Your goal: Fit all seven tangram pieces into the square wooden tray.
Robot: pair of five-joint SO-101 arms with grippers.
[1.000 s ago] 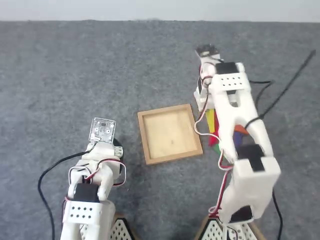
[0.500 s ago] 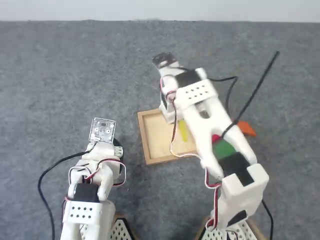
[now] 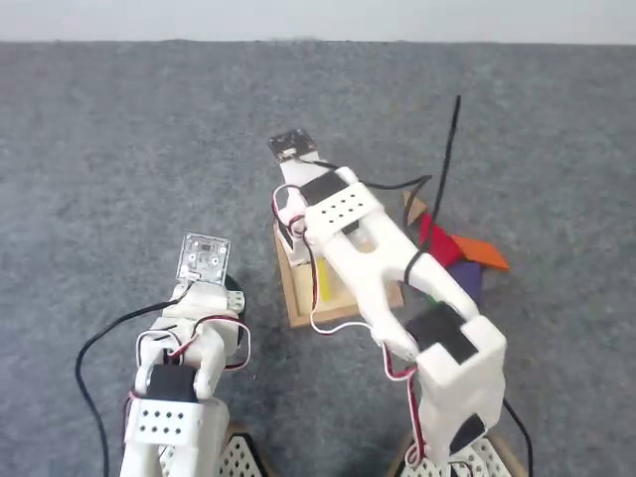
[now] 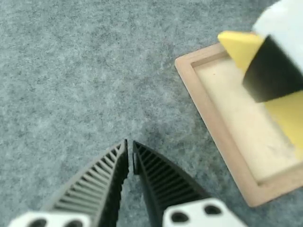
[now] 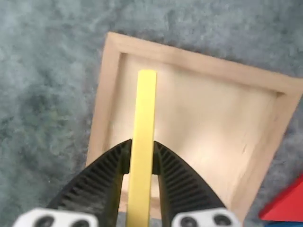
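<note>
As its wrist view reveals, the right claw (image 5: pixel 142 147) clamps a yellow piece (image 5: pixel 147 101).

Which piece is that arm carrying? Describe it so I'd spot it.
Find the square wooden tray mid-table. Over it, the right gripper pinches a yellow piece edge-on. It alone is held; the red piece and orange piece lie on the carpet.

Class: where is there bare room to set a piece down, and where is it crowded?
Free: grey mat between left gripper and tray, and beyond the tray. Crowded: loose pieces right of it; right gripper holds yellow piece over it.
</note>
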